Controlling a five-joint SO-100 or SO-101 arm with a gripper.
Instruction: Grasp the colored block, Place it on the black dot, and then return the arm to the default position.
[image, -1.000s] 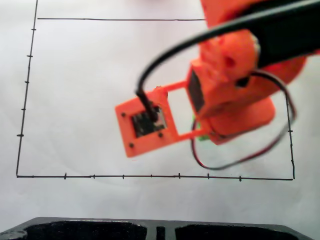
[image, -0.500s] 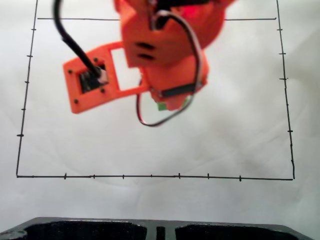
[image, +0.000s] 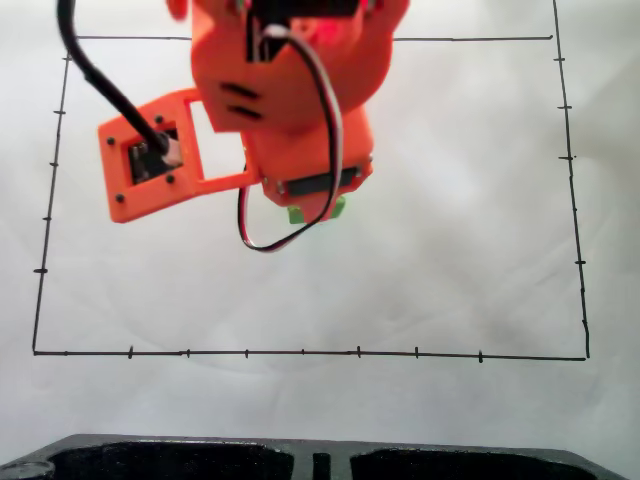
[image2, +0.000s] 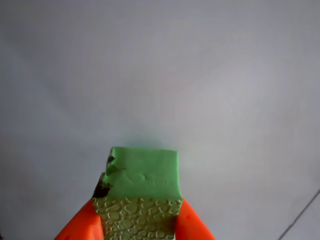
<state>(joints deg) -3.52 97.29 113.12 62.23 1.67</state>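
Tool (image2: 140, 222) clenched on the colored block (image2: 142, 192): in the wrist view, two orange fingers (image2: 82, 227) pressed against the cube's left and right sides, pebbly green face toward the camera, smooth green top face above it, a small dark chip at the upper left edge. Block lifted clear of the white surface (image2: 160, 65), with a faint soft shadow just beyond its far edge. Thin dark line crossing the lower right corner of that view.

In the fixed view, the arm (image: 290, 90) reaching in from the top edge, bulky orange body over the upper middle of the drawn rectangle (image: 300, 353). Flat camera frame (image: 150, 165) jutting out to the left, tilted, with a thick black cable (image: 95, 75) plugged into it. Red, white and black wire loop (image: 300, 170) hanging down in front of the wrist. Block (image: 298, 213) seen as small green slivers poking out beneath the orange body, apart from the paper. Thin black tick marks along the rectangle's sides and bottom. Dark tray-like edge (image: 200, 455) along the bottom of the frame.
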